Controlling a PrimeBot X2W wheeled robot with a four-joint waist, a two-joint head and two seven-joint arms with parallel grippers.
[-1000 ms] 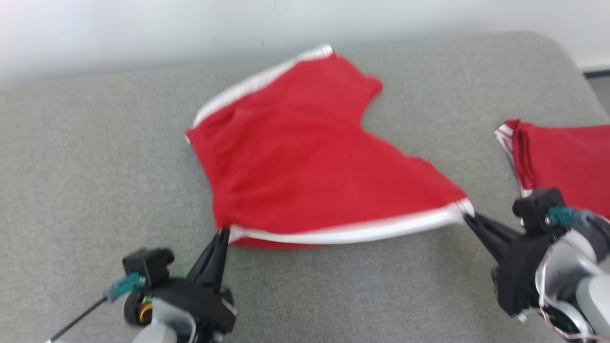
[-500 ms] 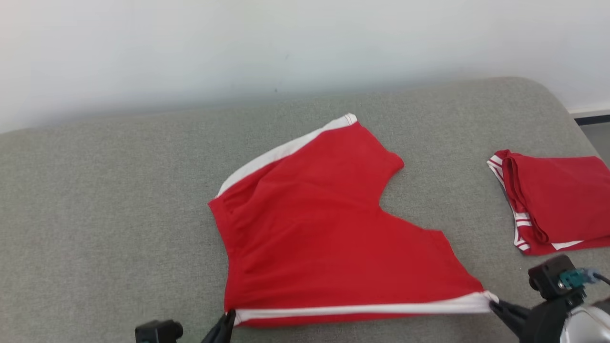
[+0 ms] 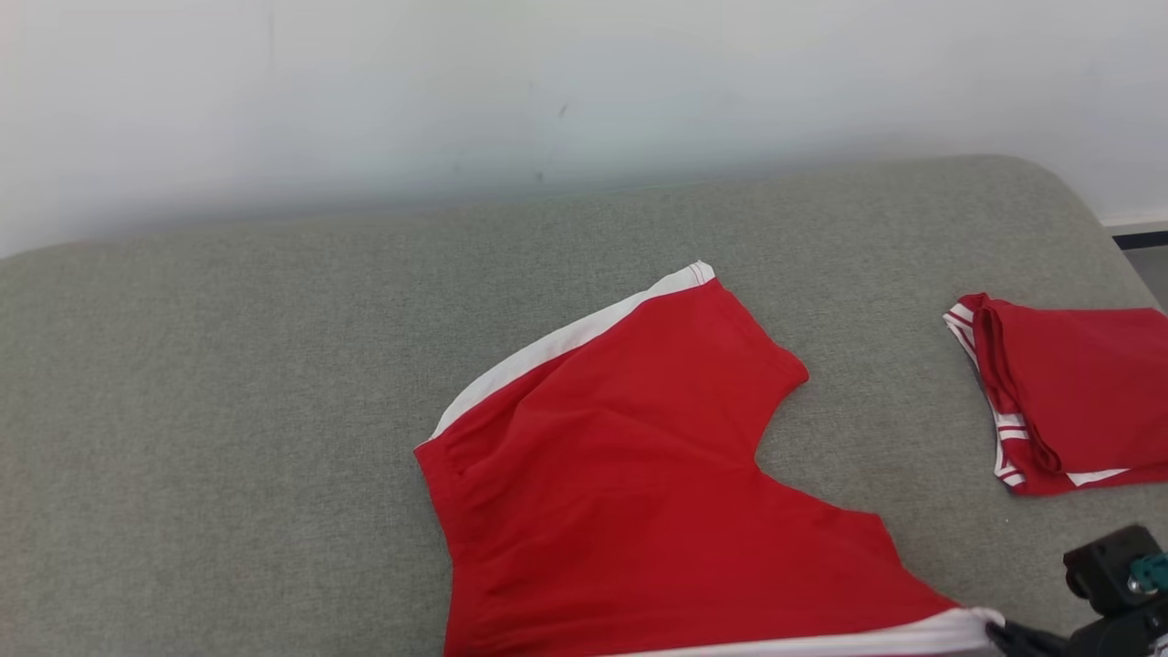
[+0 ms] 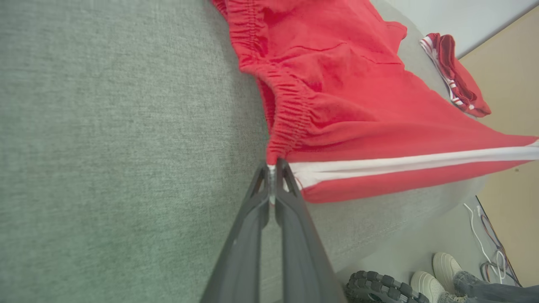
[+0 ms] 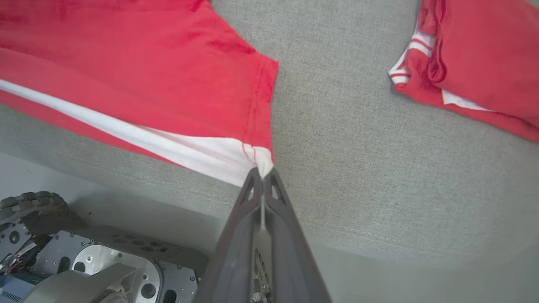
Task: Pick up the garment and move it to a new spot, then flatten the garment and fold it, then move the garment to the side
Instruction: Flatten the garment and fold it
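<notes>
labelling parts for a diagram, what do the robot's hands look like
The left hand and right hand each have two long dark grey fingers tapering to thin tips, with a triangular cut-out near each tip. Beside the right one sits a black block with a teal plug.

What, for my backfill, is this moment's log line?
red white-striped fabric shorts: on grey fabric cushion; left gripper jaws: shut on waistband corner; right gripper jaws: shut on hem corner
</notes>
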